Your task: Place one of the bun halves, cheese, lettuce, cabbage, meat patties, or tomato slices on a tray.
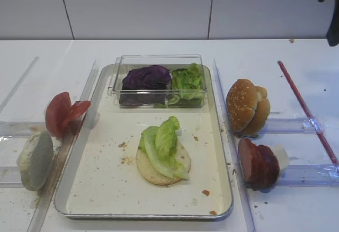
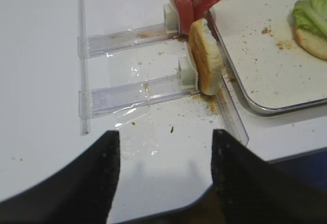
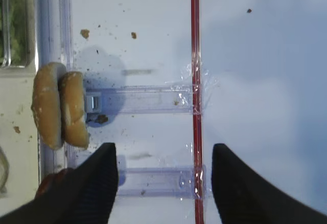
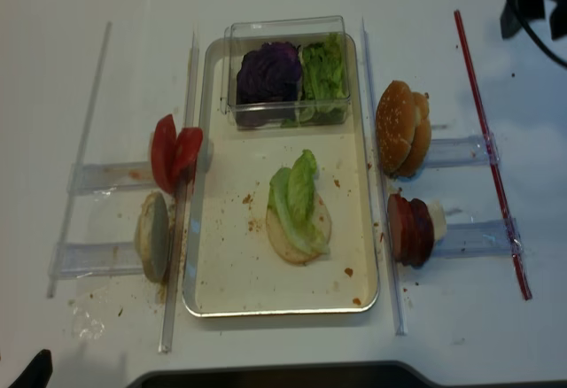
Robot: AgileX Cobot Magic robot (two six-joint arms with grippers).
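A metal tray (image 1: 100, 168) holds a bun half (image 1: 153, 174) topped with a lettuce leaf (image 1: 161, 144). Left of the tray stand tomato slices (image 1: 63, 113) and a pale bun half (image 1: 36, 160). Right of it stand seeded bun halves (image 1: 247, 106) and meat patties (image 1: 258, 163). A clear box holds purple cabbage (image 1: 146, 77) and more lettuce (image 1: 188, 81). Cheese is out of view. My right gripper (image 3: 164, 152) hovers open and empty over the table, right of the buns (image 3: 59, 111). My left gripper (image 2: 164, 137) is open and empty, short of the pale bun half (image 2: 207, 58).
Clear plastic rails (image 1: 296, 125) hold the food upright on both sides of the tray. A red strip (image 3: 194, 81) runs along the table at the right. Crumbs dot the tray and the table. The table's front edge lies just under the left gripper.
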